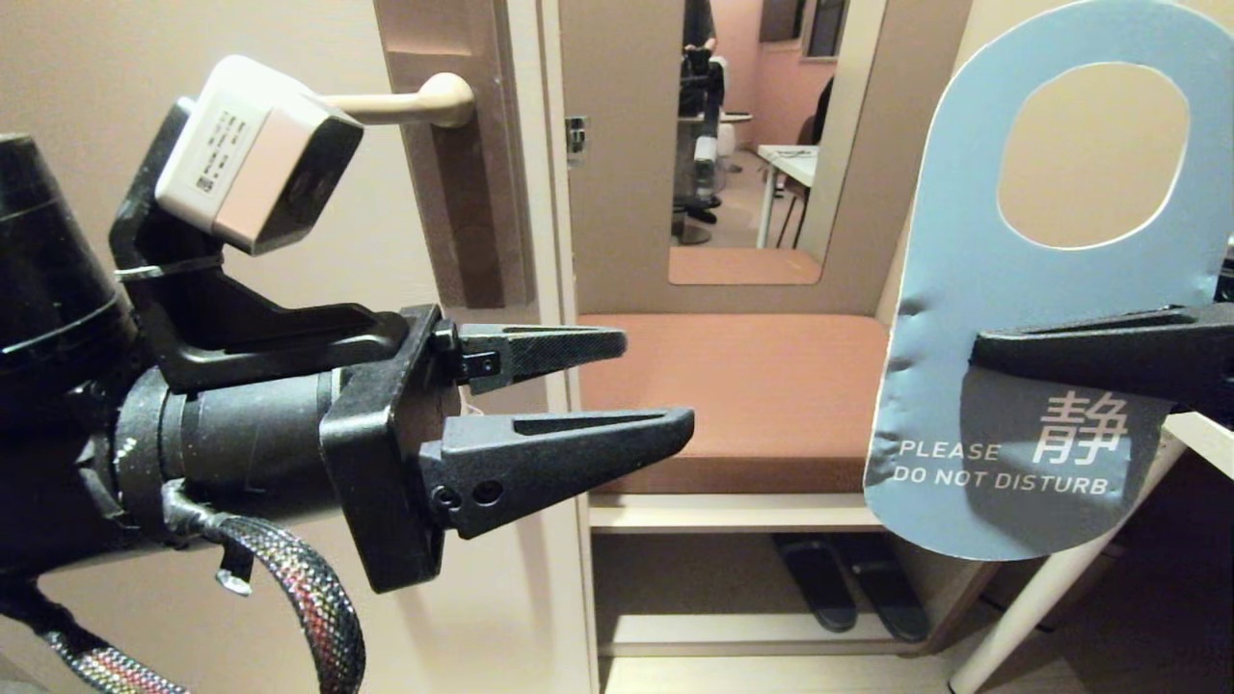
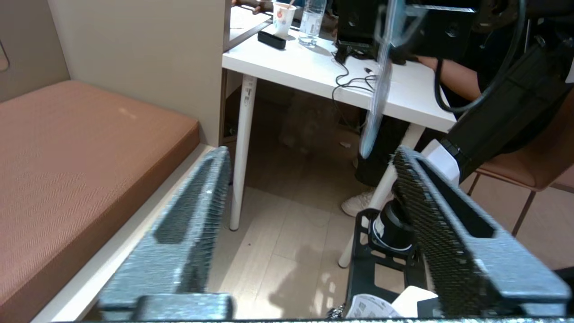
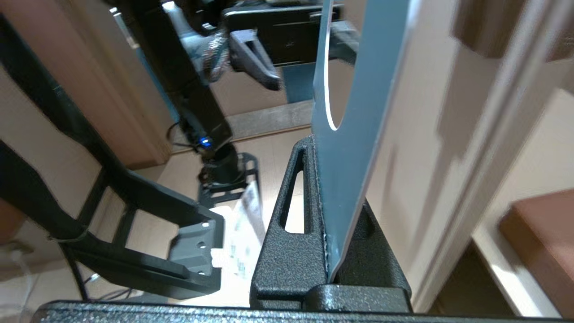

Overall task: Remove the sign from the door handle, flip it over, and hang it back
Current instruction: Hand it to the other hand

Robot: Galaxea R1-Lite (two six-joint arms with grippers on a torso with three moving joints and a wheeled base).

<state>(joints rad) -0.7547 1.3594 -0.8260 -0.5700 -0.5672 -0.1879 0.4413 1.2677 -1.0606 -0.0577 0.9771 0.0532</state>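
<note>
Mock hotel-room entry: door handle (image 1: 405, 104), cushioned bench (image 1: 733, 395), mirror (image 1: 762, 135)

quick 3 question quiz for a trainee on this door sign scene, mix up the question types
1. True or false: the blue rounded card sign hangs on the cream-beige lever door handle.
2. Which tool holds the sign? A) left tool B) right tool C) neither
3. Fill in: the left tool has its jaws ____.

Key
1. False: the handle is bare; the sign is in the air to its right.
2. B: the right tool is clamped on the sign's edge, the side reading DO NOT DISTURB facing the head camera.
3. Open, with nothing between them.
</note>
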